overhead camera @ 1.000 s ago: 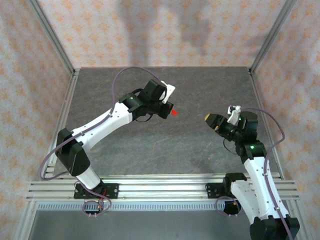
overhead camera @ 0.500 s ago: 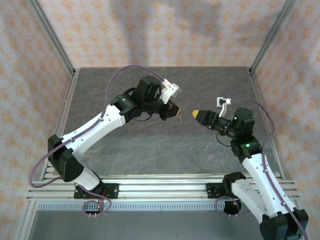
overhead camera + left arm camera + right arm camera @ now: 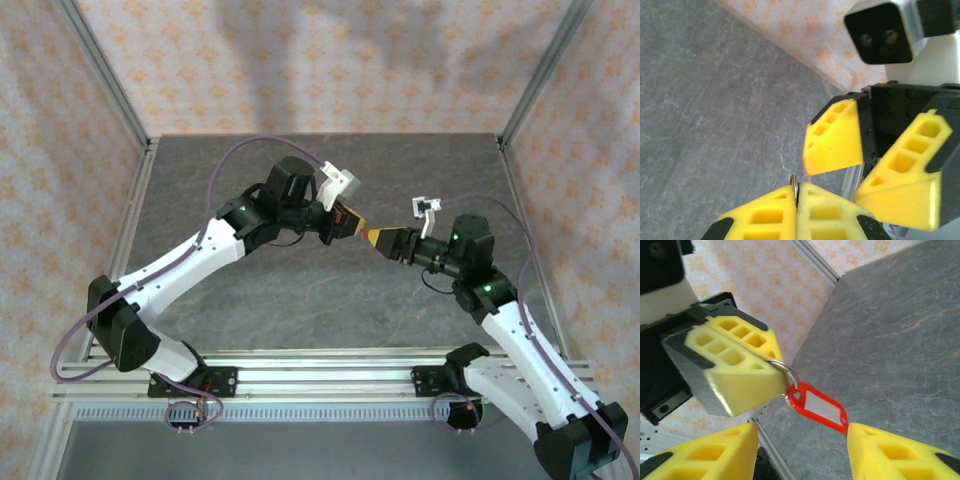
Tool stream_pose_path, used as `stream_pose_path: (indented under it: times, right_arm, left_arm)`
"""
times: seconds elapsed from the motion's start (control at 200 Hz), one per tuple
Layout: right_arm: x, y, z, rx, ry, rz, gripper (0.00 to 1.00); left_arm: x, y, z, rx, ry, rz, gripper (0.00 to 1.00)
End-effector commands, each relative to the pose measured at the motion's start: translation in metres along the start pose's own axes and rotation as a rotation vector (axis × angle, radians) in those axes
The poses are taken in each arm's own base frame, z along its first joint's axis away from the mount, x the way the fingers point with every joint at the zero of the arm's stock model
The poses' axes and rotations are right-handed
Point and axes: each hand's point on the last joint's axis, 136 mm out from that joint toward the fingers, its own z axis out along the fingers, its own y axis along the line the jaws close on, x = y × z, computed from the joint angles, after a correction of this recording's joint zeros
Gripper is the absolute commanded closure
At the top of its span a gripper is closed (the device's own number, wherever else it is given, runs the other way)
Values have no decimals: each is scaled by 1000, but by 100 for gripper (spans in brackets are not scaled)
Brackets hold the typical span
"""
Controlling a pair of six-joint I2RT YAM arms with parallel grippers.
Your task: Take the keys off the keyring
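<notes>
Grey, stone-patterned tabletop (image 3: pixel 300 310), orange-flowered walls around it. From above, both arms reach toward mid-table and meet nose to nose above the surface. The left gripper (image 3: pixel 349 223) points right and the right gripper (image 3: pixel 380 238) points left, their tips almost touching.

Left wrist view: the left gripper (image 3: pixel 796 196) is clamped on a thin metal ring (image 3: pixel 795 181), which sits edge-on between its pads. The right gripper (image 3: pixel 835 175) faces it just beyond, jaws apart.

Right wrist view: the keyring (image 3: pixel 819 408), a red tag, hangs from that metal ring (image 3: pixel 789 374) off the left gripper (image 3: pixel 767 372), its long axis slanting down to the right. It lies straight ahead of the right gripper (image 3: pixel 802 437), between the spread fingers and touching neither. By my reckoning the right arm, the free one, has only to advance and close across the tag.
</notes>
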Motion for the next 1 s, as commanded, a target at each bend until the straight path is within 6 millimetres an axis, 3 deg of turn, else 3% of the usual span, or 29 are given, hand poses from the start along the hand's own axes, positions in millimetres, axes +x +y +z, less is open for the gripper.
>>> stream_pose_path:
  times: [0.0,0.265,0.551,0.996]
  right_arm:
    - [-17,11,-3,4,-61,-68,47]
    - [-23,15,-2,0,-83,-100,46]
    - [-24,24,1,-28,-78,-126,52]
    - [-28,26,2,-26,-84,-140,76]
  left_arm:
    - [-15,-19,-6,72,-69,5,96]
    - [-19,-28,-8,125,-89,-10,96]
    - [-21,-35,-11,163,-104,-23,96]
    - [-27,-43,-18,193,-143,-28,96]
